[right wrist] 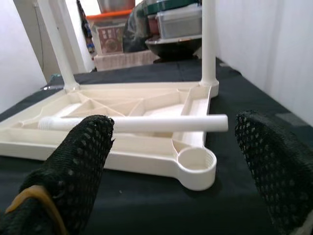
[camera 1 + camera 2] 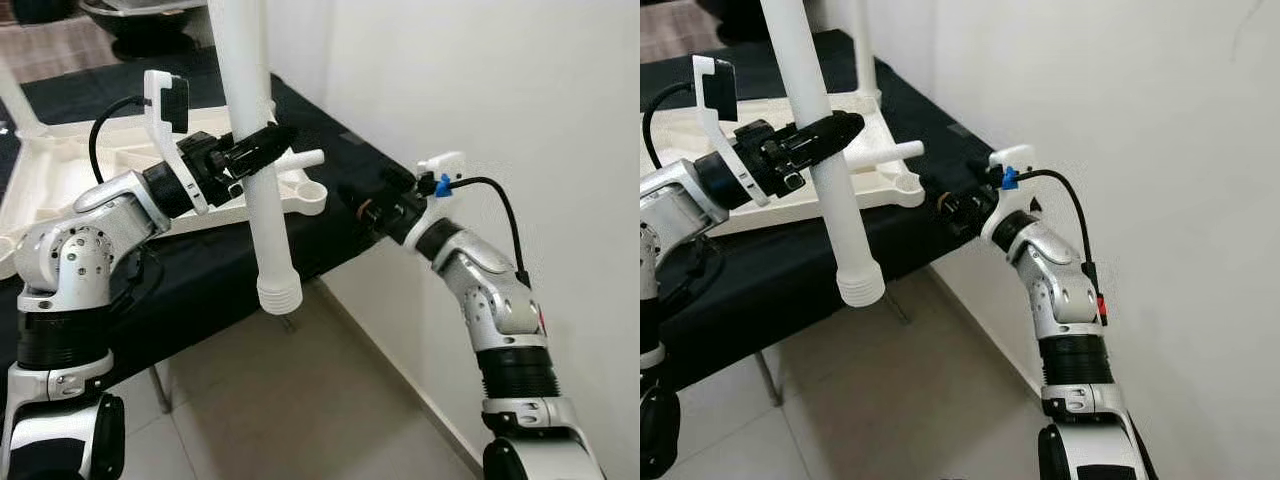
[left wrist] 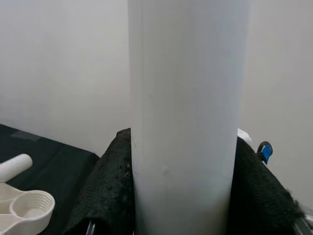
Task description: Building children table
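My left gripper (image 2: 262, 142) is shut on a white table leg (image 2: 268, 230) and holds it upright, threaded end down, just past the front corner of the black table. The white tabletop (image 2: 60, 170) lies upside down on that table. Its empty corner socket (image 1: 196, 164) faces up, close to the held leg. A loose leg (image 1: 137, 124) lies across the tabletop, and two legs (image 1: 209, 44) stand screwed in at the far corners. Low by the table's edge and pointing at the socket, my right gripper (image 2: 365, 207) is open, with nothing between its fingers (image 1: 83, 161).
The black table (image 2: 210, 270) ends close to a white wall (image 2: 520, 90) on the right. Tiled floor (image 2: 300, 410) lies below the held leg. Storage boxes and a bowl (image 1: 171, 41) sit behind the table.
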Available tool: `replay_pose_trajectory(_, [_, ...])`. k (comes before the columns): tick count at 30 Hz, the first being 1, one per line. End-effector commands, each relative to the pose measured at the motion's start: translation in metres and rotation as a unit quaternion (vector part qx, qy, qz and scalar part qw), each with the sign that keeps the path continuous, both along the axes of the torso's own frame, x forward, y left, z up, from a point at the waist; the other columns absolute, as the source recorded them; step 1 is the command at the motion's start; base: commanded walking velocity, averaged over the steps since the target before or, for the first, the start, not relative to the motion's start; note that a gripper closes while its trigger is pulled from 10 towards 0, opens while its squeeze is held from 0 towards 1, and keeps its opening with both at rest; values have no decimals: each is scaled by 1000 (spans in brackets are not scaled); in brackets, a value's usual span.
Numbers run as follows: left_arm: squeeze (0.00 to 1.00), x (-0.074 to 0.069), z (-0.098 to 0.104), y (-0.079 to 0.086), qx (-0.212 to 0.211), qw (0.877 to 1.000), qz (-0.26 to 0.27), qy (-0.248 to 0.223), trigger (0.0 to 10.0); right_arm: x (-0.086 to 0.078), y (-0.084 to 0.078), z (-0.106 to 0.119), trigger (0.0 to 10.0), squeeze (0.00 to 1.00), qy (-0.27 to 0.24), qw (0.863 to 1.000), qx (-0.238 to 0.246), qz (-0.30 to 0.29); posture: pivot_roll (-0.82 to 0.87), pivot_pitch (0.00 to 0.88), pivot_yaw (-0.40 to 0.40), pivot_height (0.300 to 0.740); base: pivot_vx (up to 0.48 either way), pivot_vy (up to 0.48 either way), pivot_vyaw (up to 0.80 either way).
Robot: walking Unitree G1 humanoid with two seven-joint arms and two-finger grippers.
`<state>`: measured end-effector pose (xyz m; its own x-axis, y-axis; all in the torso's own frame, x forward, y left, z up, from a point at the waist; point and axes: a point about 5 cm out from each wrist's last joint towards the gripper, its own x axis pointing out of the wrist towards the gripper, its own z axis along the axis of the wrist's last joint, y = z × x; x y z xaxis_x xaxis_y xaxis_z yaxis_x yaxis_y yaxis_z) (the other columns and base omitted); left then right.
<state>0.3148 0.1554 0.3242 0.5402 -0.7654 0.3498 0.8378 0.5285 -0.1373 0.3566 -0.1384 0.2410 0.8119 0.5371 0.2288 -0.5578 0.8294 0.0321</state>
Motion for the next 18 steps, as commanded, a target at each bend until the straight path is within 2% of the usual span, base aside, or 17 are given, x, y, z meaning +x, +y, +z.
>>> replay_pose_trajectory(1, [0, -1, 6, 0, -7, 1000, 5, -12, 10000, 0, 2, 0, 10000, 0, -3, 1000, 7, -4, 32, 126, -69, 740, 0, 0, 0])
replay_pose_trajectory(4, [0, 0, 4, 0, -17, 1000, 10, -6, 10000, -3, 8, -2, 10000, 0, -4, 1000, 5, -5, 31, 126, -70, 740, 0, 330, 0])
replay_pose_trajectory(12, [0, 0, 3, -3, -17, 1000, 8, -12, 10000, -9, 25, -5, 10000, 0, -4, 1000, 0, 25, 28, 126, -79, 740, 0, 0, -783])
replay_pose_trajectory(18, [0, 1, 5, 0, -19, 1000, 10, -13, 10000, -8, 25, -1, 10000, 0, -12, 1000, -9, 27, 28, 126, -82, 740, 0, 0, -781])
